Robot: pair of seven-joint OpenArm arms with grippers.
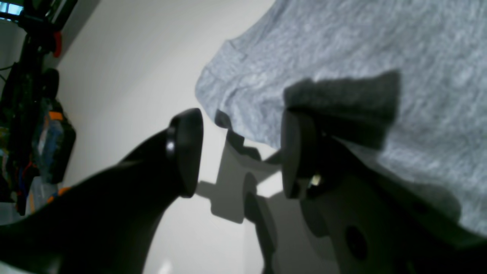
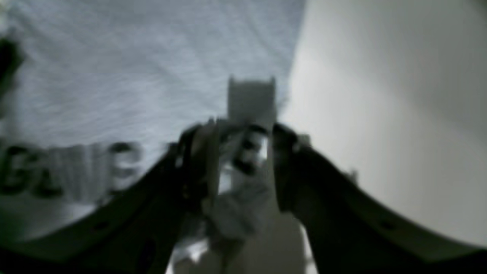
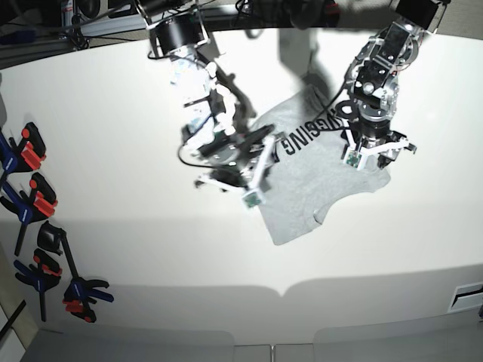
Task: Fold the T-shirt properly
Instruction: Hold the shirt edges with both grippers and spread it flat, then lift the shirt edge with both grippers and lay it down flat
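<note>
Base view: one T-shirt point(image 3: 317, 177), lettering up, flat but crumpled on white worktop point(image 3: 113, 188); long axis diagonal, from far right toward near centre.
Left end effector point(image 1: 239, 152): jaws apart, nothing between; one finger over shirt edge, other over bare worktop.
Right end effector point(image 2: 243, 163): fingers parted around bunched grey cloth beside lettering; firm grasp cannot be told, blurred.
Key relation: shirt between both arms, one at each side edge.
Count: one shirt, two end effectors, several clamps point(image 3: 34, 200) at worktop edge.
</note>
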